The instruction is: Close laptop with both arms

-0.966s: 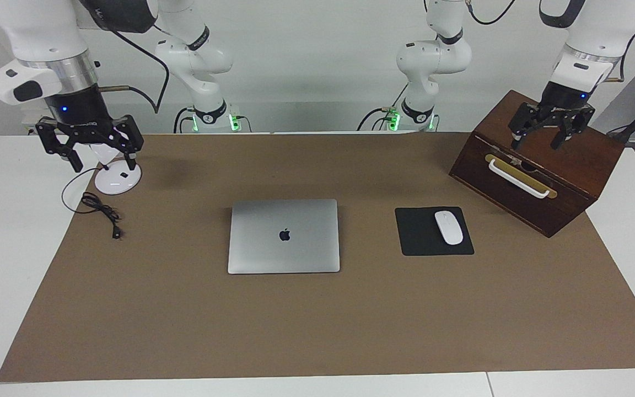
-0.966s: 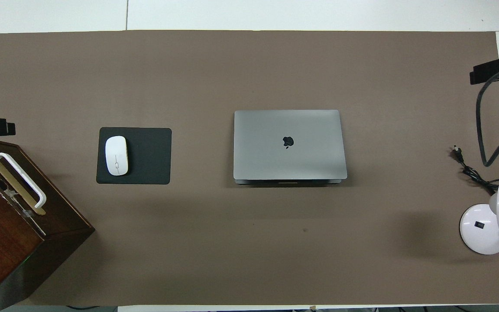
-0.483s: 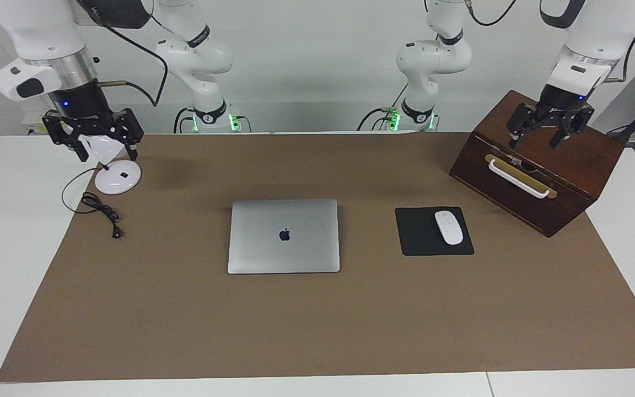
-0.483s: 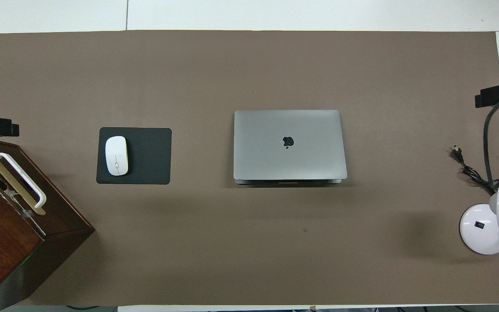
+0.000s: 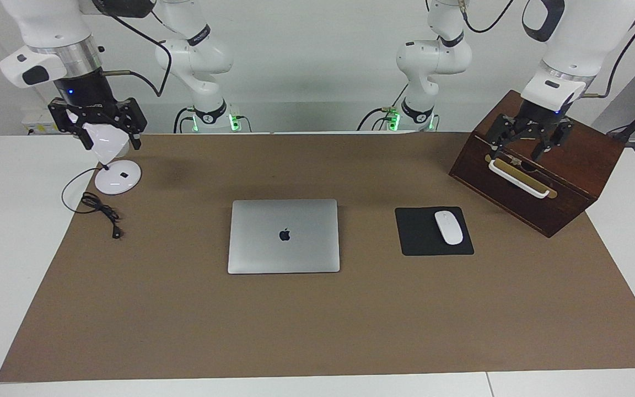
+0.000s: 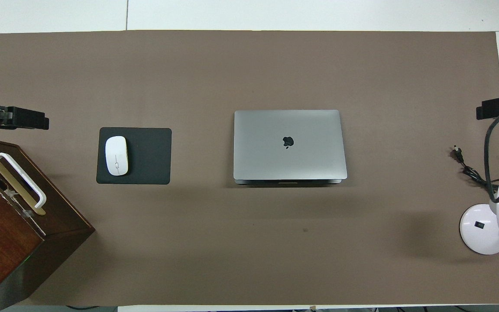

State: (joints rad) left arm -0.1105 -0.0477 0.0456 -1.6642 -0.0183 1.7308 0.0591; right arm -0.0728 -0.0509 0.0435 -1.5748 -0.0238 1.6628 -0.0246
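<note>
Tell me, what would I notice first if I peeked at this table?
The silver laptop, shut flat in the middle of the brown mat. Beside it, toward the left arm's end, a white mouse sits on a black pad. The open left gripper hangs over a wooden box; the open right gripper hangs by a white lamp.

Not much to read here tbh. The only mark is the dark apple logo (image 5: 284,235) sitting in the middle of the closed laptop (image 5: 257,253) lid, no words with it. There's some lettering on the arms' joint bands and the grippers, but it's too small to make out.
</note>
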